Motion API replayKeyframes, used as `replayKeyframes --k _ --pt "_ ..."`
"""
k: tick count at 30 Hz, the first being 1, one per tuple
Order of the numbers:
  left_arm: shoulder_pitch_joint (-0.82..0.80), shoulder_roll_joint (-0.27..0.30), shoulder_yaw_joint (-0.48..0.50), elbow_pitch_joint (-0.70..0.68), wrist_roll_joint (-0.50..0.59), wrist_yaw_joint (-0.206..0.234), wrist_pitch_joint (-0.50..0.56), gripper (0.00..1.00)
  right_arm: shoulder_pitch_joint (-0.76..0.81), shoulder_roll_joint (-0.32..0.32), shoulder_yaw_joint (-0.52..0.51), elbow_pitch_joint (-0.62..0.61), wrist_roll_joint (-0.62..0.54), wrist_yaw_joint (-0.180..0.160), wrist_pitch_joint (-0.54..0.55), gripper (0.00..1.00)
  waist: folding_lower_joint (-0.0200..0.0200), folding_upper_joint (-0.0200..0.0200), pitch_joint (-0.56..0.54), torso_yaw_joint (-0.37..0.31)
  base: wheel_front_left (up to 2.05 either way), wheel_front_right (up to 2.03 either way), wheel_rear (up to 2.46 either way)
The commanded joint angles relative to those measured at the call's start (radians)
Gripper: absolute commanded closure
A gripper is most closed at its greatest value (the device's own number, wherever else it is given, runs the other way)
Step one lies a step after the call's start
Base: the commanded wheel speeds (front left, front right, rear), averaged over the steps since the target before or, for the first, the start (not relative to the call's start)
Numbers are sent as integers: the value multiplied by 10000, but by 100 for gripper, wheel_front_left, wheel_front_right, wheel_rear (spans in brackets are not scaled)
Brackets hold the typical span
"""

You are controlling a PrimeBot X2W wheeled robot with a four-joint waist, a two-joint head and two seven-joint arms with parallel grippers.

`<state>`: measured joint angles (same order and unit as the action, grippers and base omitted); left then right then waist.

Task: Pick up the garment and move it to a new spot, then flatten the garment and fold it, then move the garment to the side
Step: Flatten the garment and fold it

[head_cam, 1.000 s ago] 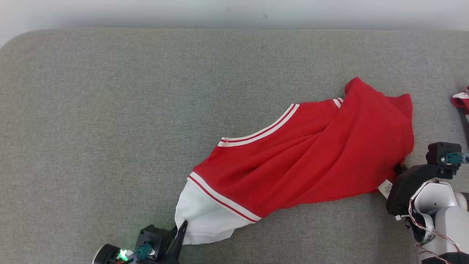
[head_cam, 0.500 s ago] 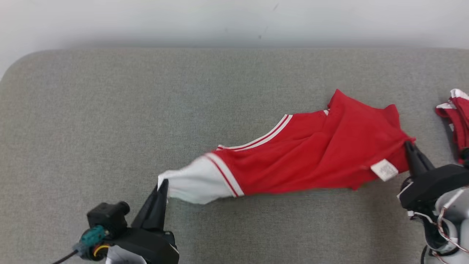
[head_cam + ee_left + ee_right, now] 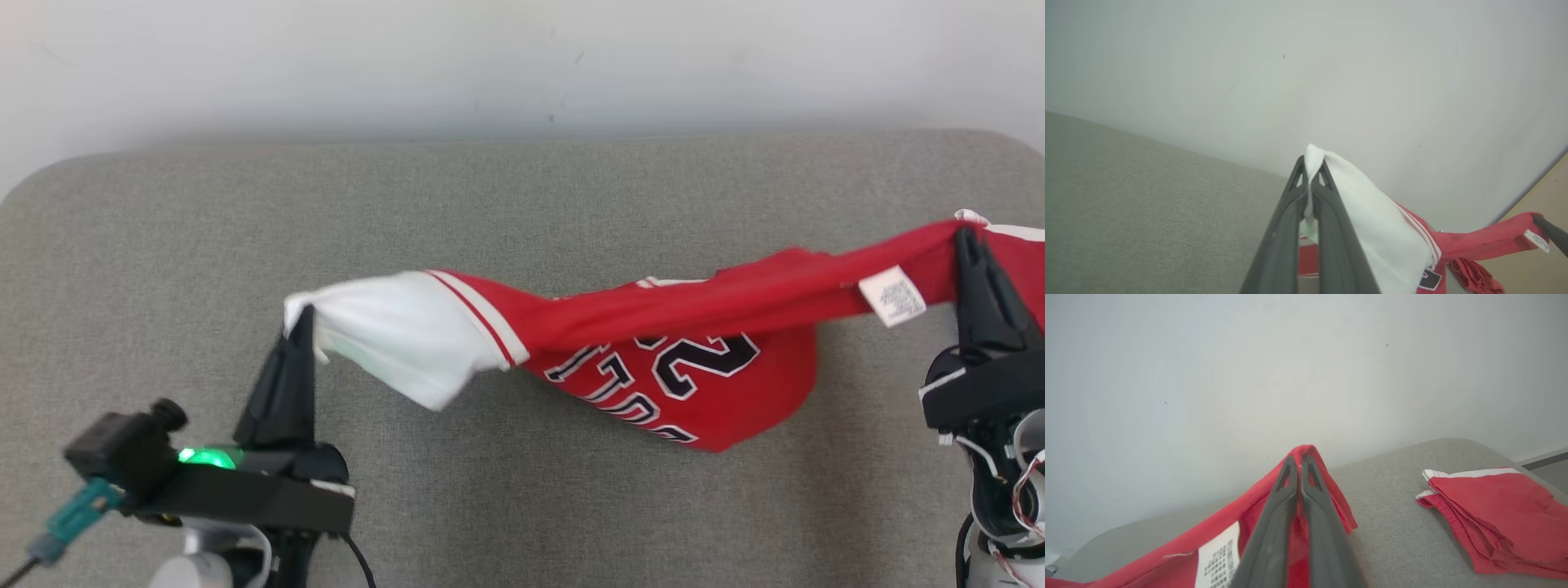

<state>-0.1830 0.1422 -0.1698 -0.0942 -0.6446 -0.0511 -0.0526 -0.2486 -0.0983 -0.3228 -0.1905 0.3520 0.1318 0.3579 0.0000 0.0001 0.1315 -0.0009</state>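
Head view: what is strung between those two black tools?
A red jersey, in the head view: white end pinched by the left tool, red end by the right tool, middle sagging.

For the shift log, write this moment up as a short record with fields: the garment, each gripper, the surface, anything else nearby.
garment: red jersey with black numbers and a white end, lifted and stretched between the two grippers, its middle sagging toward the grey padded surface
left gripper: shut on the white end
right gripper: shut on the red end, beside the white label
other item: second red garment, folded, lying on the surface to the robot's right
task stage: picked up; not yet flattened or folded
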Motion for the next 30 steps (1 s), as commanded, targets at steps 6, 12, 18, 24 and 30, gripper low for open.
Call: replayKeyframes --k 6,12,18,24,30 --pt "-765 -34 595 -770 -1000 -156 73 100 -221 -158 183 -312 -149 -19 -623 100 0 -1 -248 28 0 0 0" --pt "-1435 137 608 -941 -1171 -231 310 100 -556 -293 311 -423 -223 -19 -1472 100 0 -1 -419 -14 0 0 0" --pt "-2138 -4 541 -387 -1307 -251 397 100 -966 -495 523 243 -273 -19 -1664 100 0 -1 -466 -58 0 0 0" --pt "-3046 -138 489 574 -1088 -279 59 100 -1765 -793 998 1470 -294 -20 -1979 100 0 -1 -346 -96 0 0 0" --pt "-3184 -379 263 829 -913 -336 -649 100 -2131 -1094 1212 1965 -712 -19 -3252 100 0 -1 -18 54 0 0 0"
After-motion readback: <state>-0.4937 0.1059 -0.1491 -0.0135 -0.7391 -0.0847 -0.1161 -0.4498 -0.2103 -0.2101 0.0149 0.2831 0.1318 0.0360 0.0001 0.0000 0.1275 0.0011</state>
